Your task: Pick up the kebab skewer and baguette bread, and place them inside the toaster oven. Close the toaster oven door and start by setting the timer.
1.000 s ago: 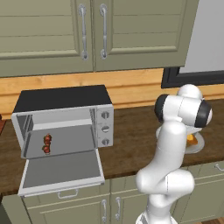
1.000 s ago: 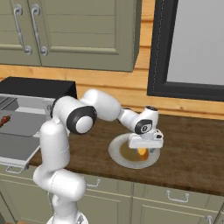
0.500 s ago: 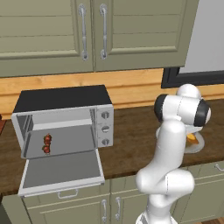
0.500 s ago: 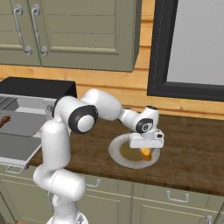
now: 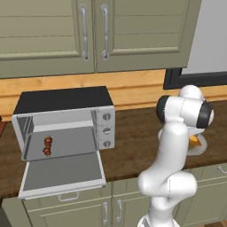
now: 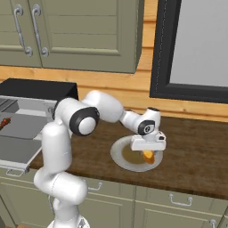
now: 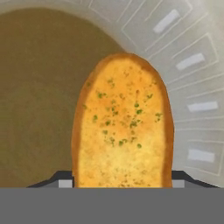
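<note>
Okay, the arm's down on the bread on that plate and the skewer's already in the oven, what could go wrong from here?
1. The fingers flank just one end of the baguette bread, so the loaf might tilt or slip out when lifted.
2. The bread lies on the plate, which might get dragged along or bumped.
3. The kebab skewer already sits at the left of the toaster oven rack, and the toaster oven door hangs open; a low approach could hit either.
</note>
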Robot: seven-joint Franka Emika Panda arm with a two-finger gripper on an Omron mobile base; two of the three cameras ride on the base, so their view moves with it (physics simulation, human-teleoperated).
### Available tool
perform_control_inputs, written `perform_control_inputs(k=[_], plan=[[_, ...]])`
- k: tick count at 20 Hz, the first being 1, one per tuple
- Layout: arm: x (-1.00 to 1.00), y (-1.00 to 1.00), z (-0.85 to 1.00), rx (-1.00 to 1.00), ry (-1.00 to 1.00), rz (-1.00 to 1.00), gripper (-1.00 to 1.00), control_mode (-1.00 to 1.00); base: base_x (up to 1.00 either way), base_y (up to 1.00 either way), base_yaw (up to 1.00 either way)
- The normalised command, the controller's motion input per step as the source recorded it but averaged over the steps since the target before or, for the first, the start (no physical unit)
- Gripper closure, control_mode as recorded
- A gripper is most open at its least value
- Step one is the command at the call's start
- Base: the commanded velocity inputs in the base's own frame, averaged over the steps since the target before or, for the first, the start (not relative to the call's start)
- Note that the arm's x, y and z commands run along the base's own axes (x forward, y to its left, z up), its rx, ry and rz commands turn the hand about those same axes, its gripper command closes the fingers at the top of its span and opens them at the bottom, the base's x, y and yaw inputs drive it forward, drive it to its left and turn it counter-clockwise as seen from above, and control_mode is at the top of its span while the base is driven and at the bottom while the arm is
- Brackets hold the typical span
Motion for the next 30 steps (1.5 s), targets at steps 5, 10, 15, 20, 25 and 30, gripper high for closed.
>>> perform_control_inputs(k=[5,10,15,20,25,30], plan=[[-0.21,0.25,-0.04,0.0,0.0,0.0,1.0,-1.0,0.0,0.0,0.0],[-0.28,0.16,0.19,0.0,0.0,0.0,1.0,-1.0,0.0,0.0,0.0],[-0.3,0.34,0.81,0.0,-0.01,0.0,1.0,-1.0,0.0,0.0,0.0],[-0.44,0.96,0.82,-0.01,-0.06,-0.03,1.0,-1.0,0.0,0.0,0.0],[-0.34,1.0,0.76,0.0,-0.04,-0.09,1.0,-1.0,0.0,0.0,0.0],[-0.45,1.0,0.58,0.0,0.0,-0.15,1.0,-1.0,0.0,0.0,0.0]])
